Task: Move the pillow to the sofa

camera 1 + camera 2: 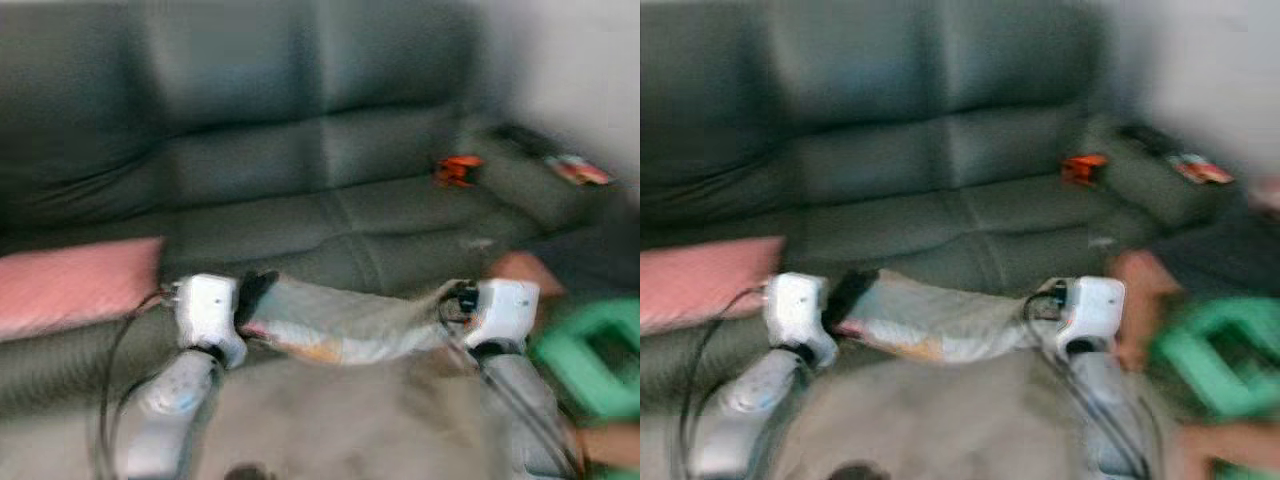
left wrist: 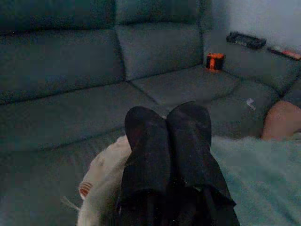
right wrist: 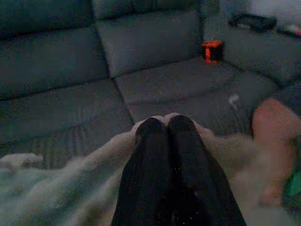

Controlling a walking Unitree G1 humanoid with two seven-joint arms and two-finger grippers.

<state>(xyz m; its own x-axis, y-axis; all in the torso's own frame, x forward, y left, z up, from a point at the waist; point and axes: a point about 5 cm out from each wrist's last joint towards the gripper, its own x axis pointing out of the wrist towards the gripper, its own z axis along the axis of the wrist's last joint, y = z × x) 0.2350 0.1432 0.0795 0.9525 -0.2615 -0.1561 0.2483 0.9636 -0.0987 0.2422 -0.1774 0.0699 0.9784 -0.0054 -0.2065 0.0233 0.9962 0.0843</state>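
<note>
I hold a pale beige pillow [image 1: 350,320] by its two ends, low in front of the dark grey sofa [image 1: 300,160]. My left gripper [image 1: 255,295] is shut on the pillow's left end. In the left wrist view its black fingers [image 2: 146,141] press together over the cloth [image 2: 103,179]. At the other end my right gripper [image 1: 455,298] is shut on the pillow too. The right wrist view has those fingertips [image 3: 181,129] pinched into the fabric [image 3: 94,169]. The pillow hangs just short of the seat's front edge. The head views are blurred.
A pink cushion [image 1: 75,280] lies on the sofa's left seat. A small orange object [image 1: 458,170] sits at the right of the seat. Dark items [image 2: 244,40] rest on the armrest. A person's knee [image 1: 520,268] and a green stool [image 1: 595,355] are close on my right.
</note>
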